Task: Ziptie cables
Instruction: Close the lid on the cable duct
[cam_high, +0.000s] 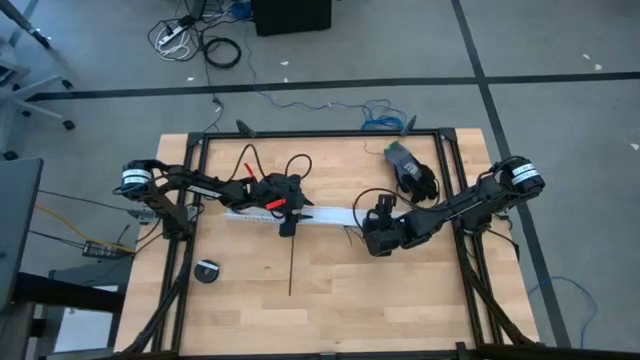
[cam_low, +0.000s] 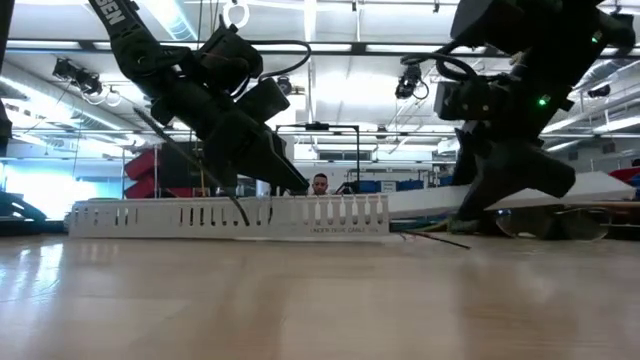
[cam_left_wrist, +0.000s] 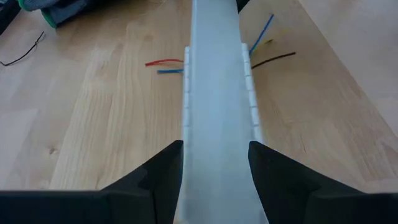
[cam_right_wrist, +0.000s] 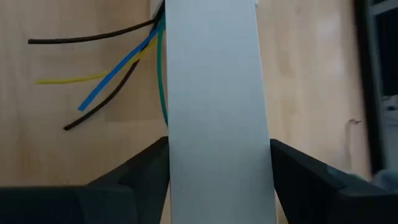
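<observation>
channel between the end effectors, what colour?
White. The slotted channel shows best in the low view.

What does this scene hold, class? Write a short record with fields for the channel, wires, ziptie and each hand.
channel: white channel lies across the table
wires: coloured ends stick out beside the channel
ziptie: black strip sticking up at the channel, near the left hand
left hand: fingers on either side of the channel
right hand: fingers on either side of the white cover, past the channel's end
</observation>
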